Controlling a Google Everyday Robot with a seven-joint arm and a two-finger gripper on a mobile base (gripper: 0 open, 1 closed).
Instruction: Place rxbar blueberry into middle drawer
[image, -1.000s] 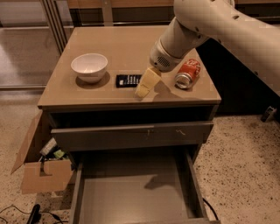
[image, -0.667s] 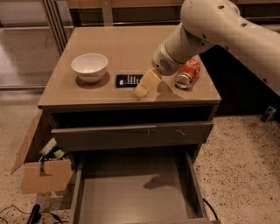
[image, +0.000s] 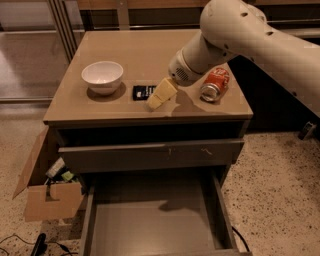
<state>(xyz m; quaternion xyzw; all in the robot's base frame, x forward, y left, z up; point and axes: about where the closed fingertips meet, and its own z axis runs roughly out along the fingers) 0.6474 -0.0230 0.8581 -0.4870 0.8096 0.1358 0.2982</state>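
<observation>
The rxbar blueberry (image: 143, 92) lies flat on the cabinet top (image: 145, 50), dark with white lettering, between the bowl and the can. My gripper (image: 160, 95) hangs low over the top, right beside the bar's right end, with its cream tip angled down to the left. It holds nothing that I can see. The middle drawer (image: 150, 225) is pulled wide open below, and its flat grey floor is bare.
A white bowl (image: 102, 76) stands left of the bar. A red soda can (image: 215, 84) lies on its side to the right, under my arm. The upper drawer (image: 150, 155) is slightly out. An open cardboard box (image: 45, 192) and cables sit on the floor at left.
My arm's upper part has shifted only slightly. The gripper tip stays beside the bar. The bar, bowl and can have not moved.
</observation>
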